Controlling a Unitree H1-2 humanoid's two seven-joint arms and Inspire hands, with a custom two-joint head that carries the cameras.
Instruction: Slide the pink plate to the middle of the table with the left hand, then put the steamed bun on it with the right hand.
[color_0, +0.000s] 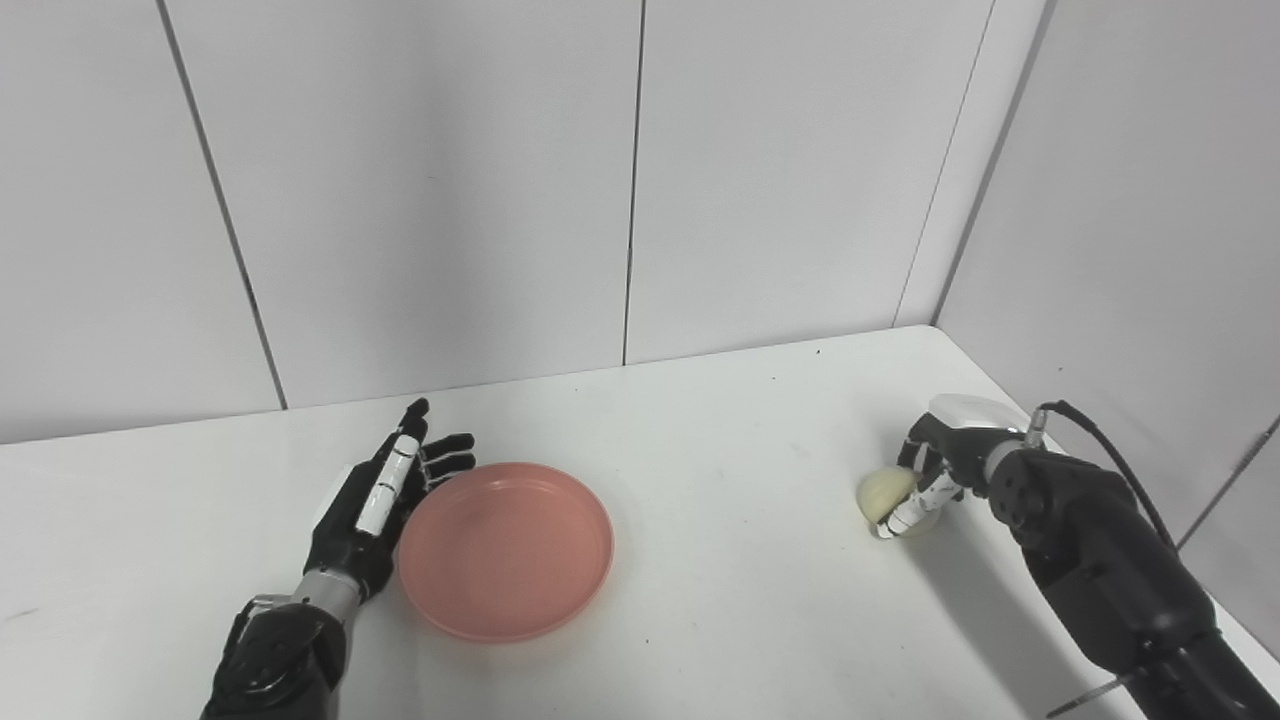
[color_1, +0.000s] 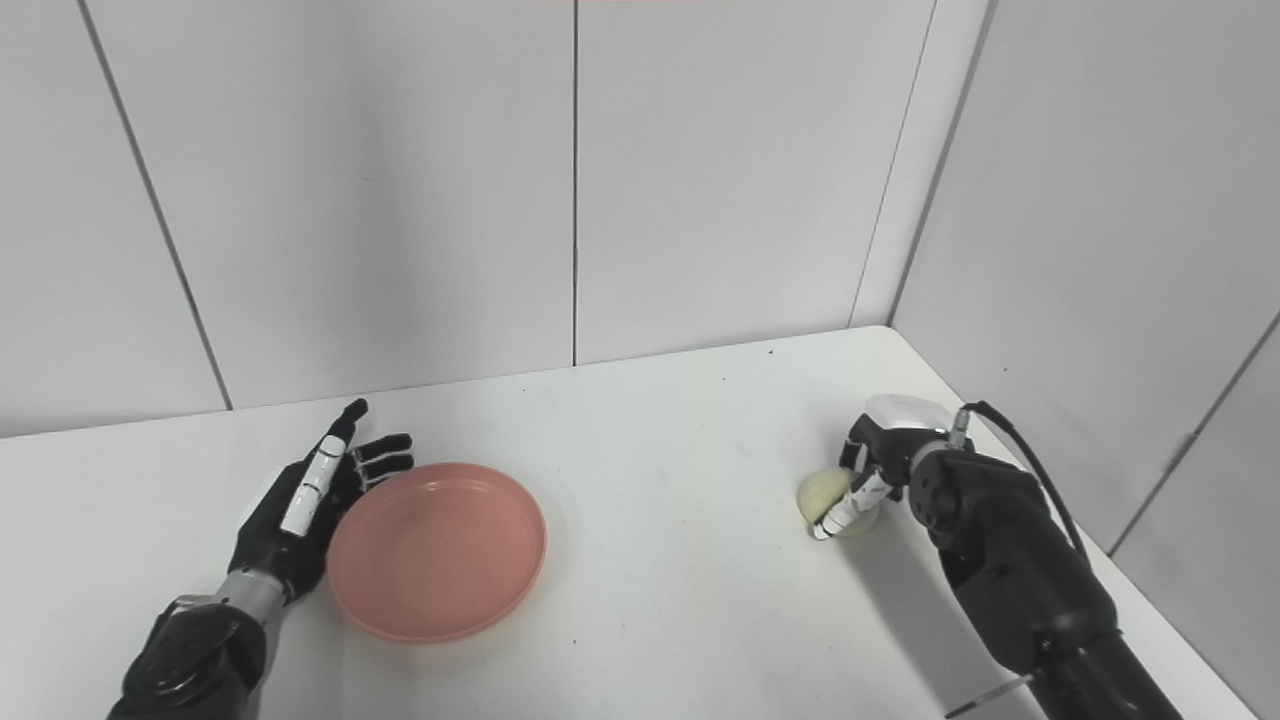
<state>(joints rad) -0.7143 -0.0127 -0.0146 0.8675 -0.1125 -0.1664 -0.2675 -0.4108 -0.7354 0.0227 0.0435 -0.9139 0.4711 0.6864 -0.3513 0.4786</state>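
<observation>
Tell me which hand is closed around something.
The right hand: its fingers wrap the bun near the table's right edge. The left hand lies open beside the pink plate, holding nothing.

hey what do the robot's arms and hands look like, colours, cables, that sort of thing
Both arms are glossy black, with rounded, bulky segments. The left hand is black with a white strip along one finger and a silver metal cuff at the wrist. The right hand is black with a white cover on its back and white, banded finger segments. A black cable loops from its wrist back along the forearm.
</observation>
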